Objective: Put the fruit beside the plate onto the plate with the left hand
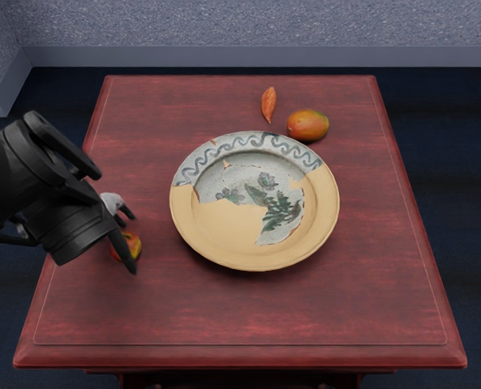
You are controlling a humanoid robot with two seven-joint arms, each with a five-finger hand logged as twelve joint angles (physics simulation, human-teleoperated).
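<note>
A cream plate (321, 212) with a blue wavy rim and a green leaf pattern lies in the middle of the red wooden table. Left of it, near the table's left side, sits a small red-and-yellow fruit (132, 244), mostly hidden. My left hand (123, 231) comes in from the left edge and is right over that fruit, its dark fingers (127, 253) curled down around it. Whether the fruit is lifted off the table I cannot tell. A mango-like orange-green fruit (307, 125) rests beyond the plate at its upper right.
A slim orange chili-shaped piece (268, 104) lies behind the plate near the table's far edge. The table (240, 312) ends in a raised lip all round, with dark floor beyond. A grey wall runs along the back.
</note>
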